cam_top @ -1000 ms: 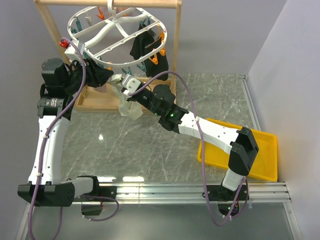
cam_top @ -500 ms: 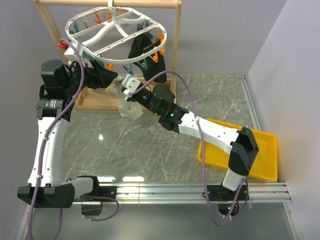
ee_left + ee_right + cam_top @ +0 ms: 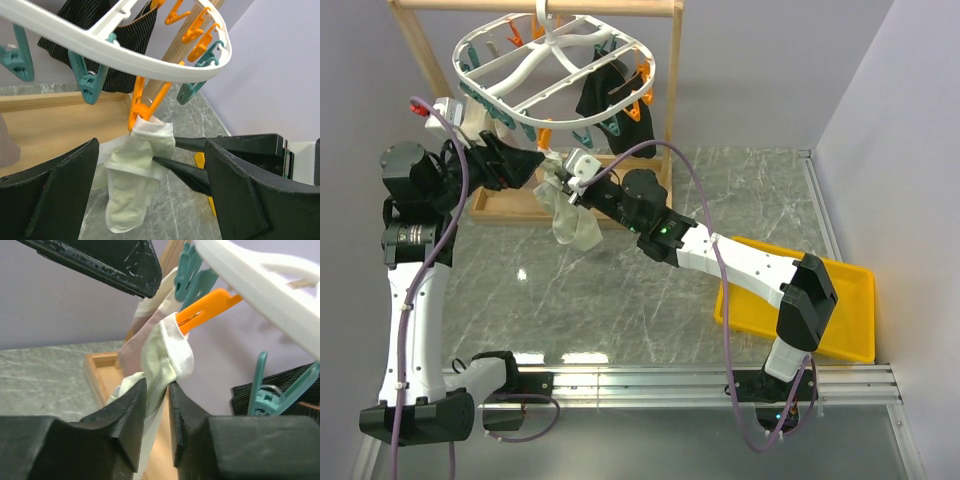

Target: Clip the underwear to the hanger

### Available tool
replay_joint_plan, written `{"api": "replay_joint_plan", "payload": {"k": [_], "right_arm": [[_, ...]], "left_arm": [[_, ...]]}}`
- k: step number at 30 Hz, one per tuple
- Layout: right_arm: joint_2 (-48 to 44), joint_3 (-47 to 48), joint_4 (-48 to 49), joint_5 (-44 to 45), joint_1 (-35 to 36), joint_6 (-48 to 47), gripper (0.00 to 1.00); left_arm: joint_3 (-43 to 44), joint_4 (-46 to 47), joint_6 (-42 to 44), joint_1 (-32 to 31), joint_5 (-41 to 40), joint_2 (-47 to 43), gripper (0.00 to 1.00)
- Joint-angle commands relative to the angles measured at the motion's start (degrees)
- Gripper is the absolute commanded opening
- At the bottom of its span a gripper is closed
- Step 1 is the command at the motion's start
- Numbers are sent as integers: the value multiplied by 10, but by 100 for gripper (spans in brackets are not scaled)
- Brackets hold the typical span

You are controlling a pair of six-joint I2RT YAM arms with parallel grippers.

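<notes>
The white hanger (image 3: 556,45) hangs from the wooden rack, ringed by teal and orange clips. The cream underwear (image 3: 565,215) dangles below its near rim. In the left wrist view an orange clip (image 3: 141,102) bites the top edge of the underwear (image 3: 131,185). My right gripper (image 3: 570,185) is slightly open around the underwear just below that clip; it shows in the right wrist view (image 3: 156,385), under the orange clip (image 3: 202,309). My left gripper (image 3: 530,160) is open and empty, just left of the clip, with its jaws wide apart (image 3: 150,150).
A black garment (image 3: 605,95) hangs from clips at the hanger's far right. The wooden rack post (image 3: 670,100) and its base (image 3: 510,205) stand behind the underwear. A beige-pink cloth (image 3: 4,145) hangs at the left. A yellow bin (image 3: 840,310) sits at the right.
My left arm has drawn back slightly to the left. The underwear now hangs lower and further left. The hanger has swung a little.
</notes>
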Motion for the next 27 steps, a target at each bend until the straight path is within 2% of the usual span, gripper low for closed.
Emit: {"api": "replay_joint_plan", "payload": {"k": [1, 3, 11, 18, 22, 27], "right_arm": [[-17, -4, -2, -8, 0, 33, 36], [-21, -9, -6, -9, 0, 44, 47], [-56, -31, -33, -4, -1, 90, 68], [-99, -43, -83, -8, -7, 152, 71], [-123, -60, -131, -23, -26, 192, 71], [-155, -109, -162, -66, -84, 273, 68]], "left_arm": [[-15, 17, -20, 11, 17, -12, 91], [-21, 18, -25, 14, 21, -18, 91], [-47, 5, -35, 23, 27, -25, 91], [-102, -11, -24, 25, 27, -47, 86], [-140, -16, 26, 25, 36, -65, 80], [-200, -6, 52, 26, 43, -76, 75]]}}
